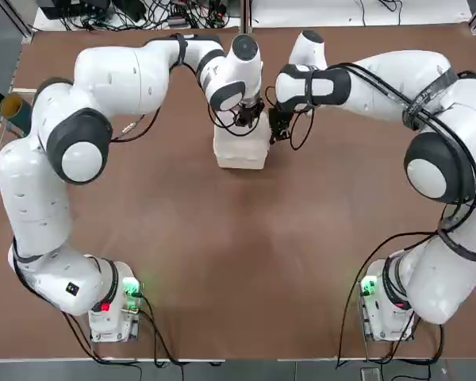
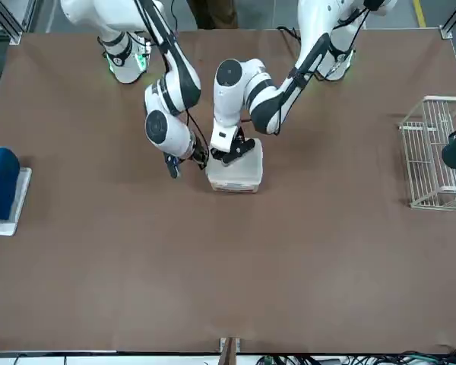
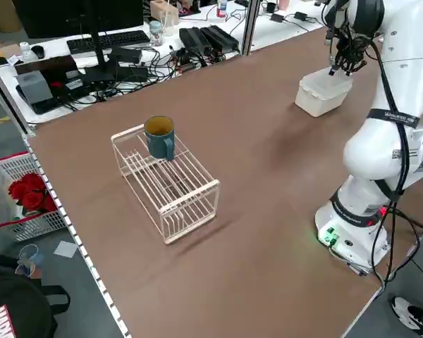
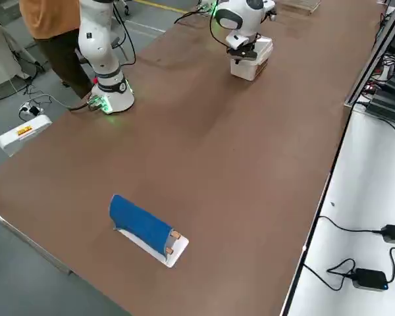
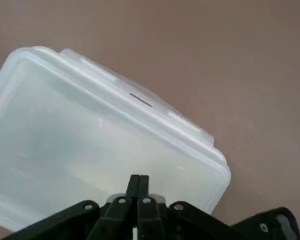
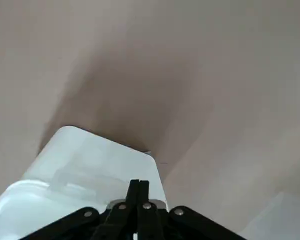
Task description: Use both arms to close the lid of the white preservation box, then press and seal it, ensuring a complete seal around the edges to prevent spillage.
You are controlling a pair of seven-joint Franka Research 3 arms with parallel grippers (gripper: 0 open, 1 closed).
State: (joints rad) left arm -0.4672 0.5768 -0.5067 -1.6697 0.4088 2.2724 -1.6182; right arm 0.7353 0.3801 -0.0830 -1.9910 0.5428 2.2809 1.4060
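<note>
The white preservation box (image 1: 240,151) stands on the brown table between the two arms, with the lid (image 5: 105,125) lying down flat on it. My left gripper (image 1: 243,121) is shut, and in the left wrist view its fingertips (image 5: 138,182) rest on the lid near one end. My right gripper (image 1: 276,131) is shut too and hangs just off the box's right side, close to the table. The front view shows the box (image 2: 235,175) with the left gripper (image 2: 226,154) on top and the right gripper (image 2: 173,166) beside it. Neither gripper holds anything.
A cream wire rack (image 3: 166,183) with a teal mug (image 3: 159,136) on it stands at the table's left edge. A blue object on a white base (image 2: 4,186) lies towards the right edge. A person in orange (image 4: 49,26) stands behind the right arm's base.
</note>
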